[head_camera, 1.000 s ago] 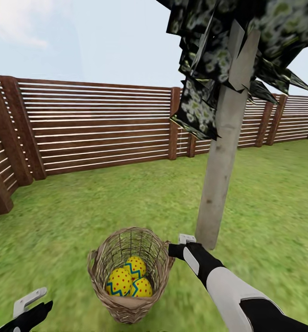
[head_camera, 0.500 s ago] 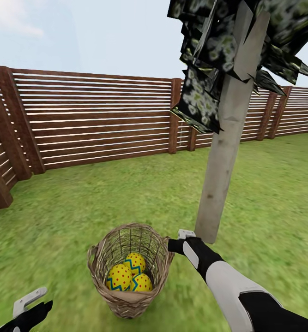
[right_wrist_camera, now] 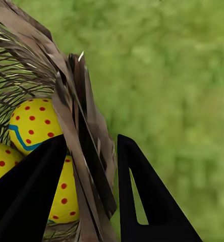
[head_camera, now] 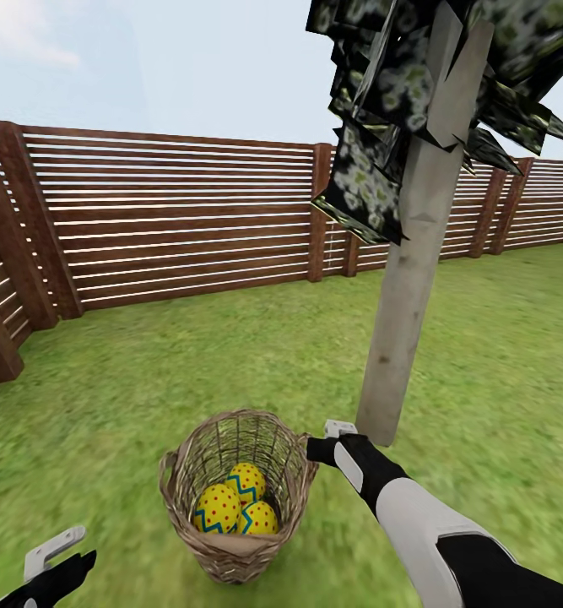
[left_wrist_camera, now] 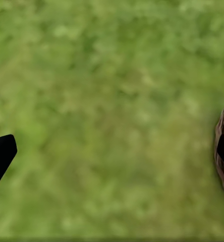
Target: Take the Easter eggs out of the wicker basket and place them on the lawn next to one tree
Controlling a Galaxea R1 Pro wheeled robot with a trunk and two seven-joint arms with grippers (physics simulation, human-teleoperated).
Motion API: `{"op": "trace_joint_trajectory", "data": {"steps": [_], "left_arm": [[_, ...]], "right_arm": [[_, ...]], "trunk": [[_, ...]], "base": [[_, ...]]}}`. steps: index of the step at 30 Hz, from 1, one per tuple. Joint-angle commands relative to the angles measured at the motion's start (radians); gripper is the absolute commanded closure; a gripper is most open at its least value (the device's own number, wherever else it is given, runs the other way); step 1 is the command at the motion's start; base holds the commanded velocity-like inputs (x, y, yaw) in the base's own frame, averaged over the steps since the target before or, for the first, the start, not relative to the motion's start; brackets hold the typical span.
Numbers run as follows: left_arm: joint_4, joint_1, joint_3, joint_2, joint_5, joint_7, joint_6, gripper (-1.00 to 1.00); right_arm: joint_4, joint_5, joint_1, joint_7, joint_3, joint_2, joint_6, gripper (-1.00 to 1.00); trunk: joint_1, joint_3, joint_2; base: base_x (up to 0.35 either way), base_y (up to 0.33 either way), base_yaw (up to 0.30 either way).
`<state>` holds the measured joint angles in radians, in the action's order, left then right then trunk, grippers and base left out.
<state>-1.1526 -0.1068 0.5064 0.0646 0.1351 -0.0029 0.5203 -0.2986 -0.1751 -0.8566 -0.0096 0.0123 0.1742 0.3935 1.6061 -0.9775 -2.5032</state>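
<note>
Three eggs [head_camera: 235, 511] sit in the basket [head_camera: 230, 553] on the grass [head_camera: 146, 380] beside the tree [head_camera: 403, 321]. The right gripper [right_wrist_camera: 92, 161] pinches the basket's rim. I cannot tell about the left gripper [head_camera: 53, 549].

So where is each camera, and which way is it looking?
Head view: up high, facing the tree, wicker basket and fence; both arms show.
Left wrist view: by the left pincer, facing the lawn.
Right wrist view: by the right pincer, whose fingers straddle the basket's wall, facing the eggs.
Shared: basket, lawn.
</note>
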Motion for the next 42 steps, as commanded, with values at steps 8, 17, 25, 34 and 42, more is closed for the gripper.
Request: {"op": "trace_joint_trajectory", "data": {"steps": [8, 17, 25, 34, 42], "left_arm": [[-0.001, -0.001, 0.001, 0.0, 0.008, 0.0, 0.006, -1.0], [-0.001, -0.001, 0.001, 0.0, 0.008, 0.0, 0.006, -1.0], [-0.001, -0.001, 0.001, 0.0, 0.008, 0.001, 0.006, -1.0], [0.005, -0.001, 0.001, -0.001, 0.008, 0.007, 0.006, -1.0], [0.007, -0.002, 0.003, 0.0, 0.006, 0.011, 0.01, -1.0]], "right_arm": [[-0.005, -0.012, 0.036, 0.002, -0.011, 0.0, -0.019, 1.0], [-0.005, -0.012, 0.036, 0.002, -0.011, 0.0, -0.021, -1.0], [-0.005, -0.012, 0.036, 0.002, -0.011, 0.0, -0.021, -1.0], [-0.006, -0.012, 0.036, 0.002, -0.011, 0.0, -0.021, -1.0], [-0.007, -0.012, 0.036, 0.002, -0.011, 0.0, -0.023, -1.0]], "trunk": [[0.0, -0.001, 0.0], [0.0, -0.001, 0.0], [-0.001, 0.006, 0.0], [-0.005, 0.041, 0.003], [-0.025, 0.07, 0.038]], "base": [[0.0, 0.0, 0.0], [0.0, 0.0, 0.0], [0.0, 0.0, 0.0], [0.0, 0.0, 0.0], [-0.001, 0.0, -0.014]]}}
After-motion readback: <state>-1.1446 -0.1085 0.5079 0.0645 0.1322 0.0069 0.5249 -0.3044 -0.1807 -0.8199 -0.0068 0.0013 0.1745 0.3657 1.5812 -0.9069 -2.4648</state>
